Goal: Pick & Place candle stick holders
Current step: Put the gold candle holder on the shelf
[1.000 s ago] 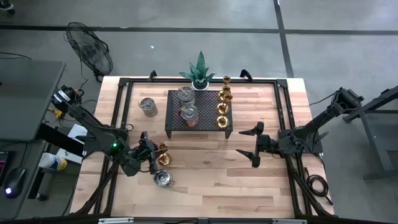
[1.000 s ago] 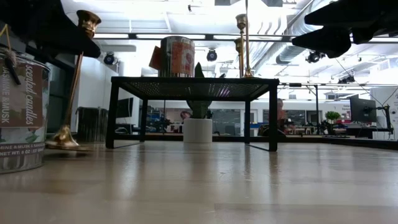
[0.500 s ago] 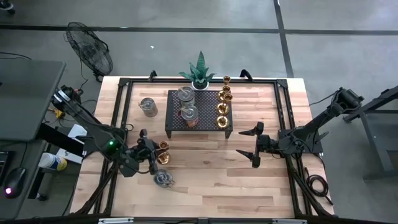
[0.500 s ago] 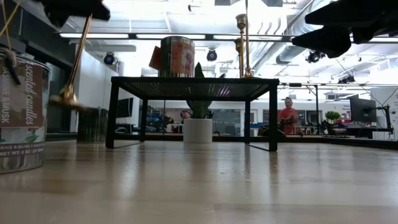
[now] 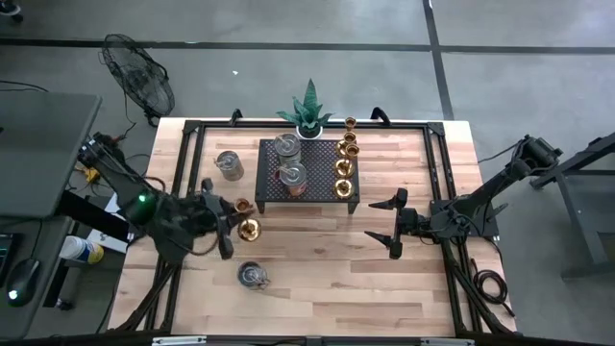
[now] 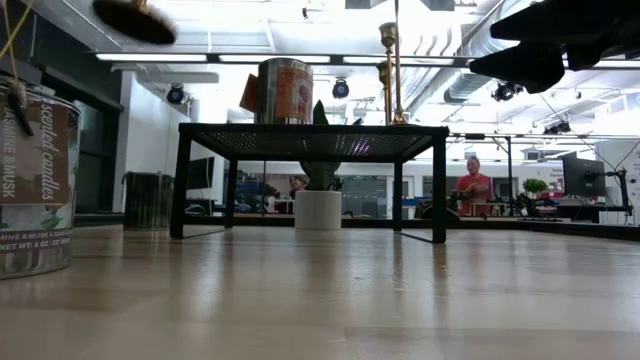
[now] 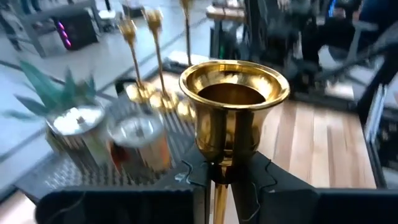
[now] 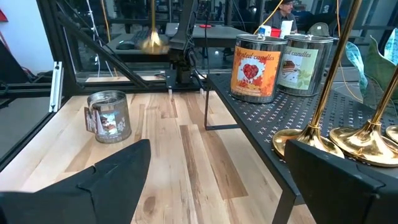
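My left gripper [image 5: 229,215] hangs high over the table's left half, shut on a brass candle stick holder [image 5: 246,219] with a wide cup [image 7: 234,102] and a round base [image 6: 134,18]. Several more brass holders [image 5: 344,165] stand by their bases along the right side of the black rack [image 5: 322,154]. Silvery candle tins sit on the rack [image 5: 291,177] and on the table [image 5: 252,277]. My right gripper [image 5: 393,227] waits open over the table's right half, nothing between its fingers. My left gripper pinches the holder's slim stem [image 7: 218,194] just under the cup, between its two fingers. The fingers come nearly level from the table's left side and lie across the stem. The holder is lifted clear of the table, somewhat tilted, its base [image 8: 152,42] hanging below.
A spiky green plant [image 5: 308,110] in a white pot stands at the far edge behind the rack. Another tin [image 5: 229,165] sits left of the rack. Black frame rails [image 5: 437,163] run along the table's edges. Bare wood lies in front of the rack.
My left gripper has risen steeply, staying shut on the holder. The holder's base, which rested on the table a second ago, has come off the wood and now hangs high above it. The right arm has kept still.
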You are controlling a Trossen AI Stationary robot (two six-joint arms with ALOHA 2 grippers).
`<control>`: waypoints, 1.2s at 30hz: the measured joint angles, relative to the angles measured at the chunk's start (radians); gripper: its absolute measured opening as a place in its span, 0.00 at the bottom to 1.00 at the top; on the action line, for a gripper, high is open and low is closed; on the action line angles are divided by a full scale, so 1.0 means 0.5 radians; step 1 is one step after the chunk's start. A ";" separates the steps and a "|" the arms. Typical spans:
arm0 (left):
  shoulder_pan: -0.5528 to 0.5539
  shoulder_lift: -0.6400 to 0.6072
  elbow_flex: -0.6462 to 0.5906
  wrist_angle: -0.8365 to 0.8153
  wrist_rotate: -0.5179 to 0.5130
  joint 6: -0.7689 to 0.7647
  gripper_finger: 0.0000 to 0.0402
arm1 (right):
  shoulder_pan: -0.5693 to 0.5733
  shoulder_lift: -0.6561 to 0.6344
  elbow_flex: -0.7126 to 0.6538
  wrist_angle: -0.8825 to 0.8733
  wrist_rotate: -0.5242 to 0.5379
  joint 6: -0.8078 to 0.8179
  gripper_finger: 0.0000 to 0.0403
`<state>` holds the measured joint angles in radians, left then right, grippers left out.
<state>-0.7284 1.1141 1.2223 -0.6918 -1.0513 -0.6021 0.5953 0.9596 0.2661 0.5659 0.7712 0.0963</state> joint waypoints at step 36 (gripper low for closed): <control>2.095 0.259 0.575 0.705 1.969 1.510 0.08 | 0.001 0.000 0.000 0.000 -0.122 0.000 0.90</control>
<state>0.3191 1.2436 1.5099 -0.3392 -0.0667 0.1530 0.5956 0.9596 0.2661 0.5659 0.7101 0.0963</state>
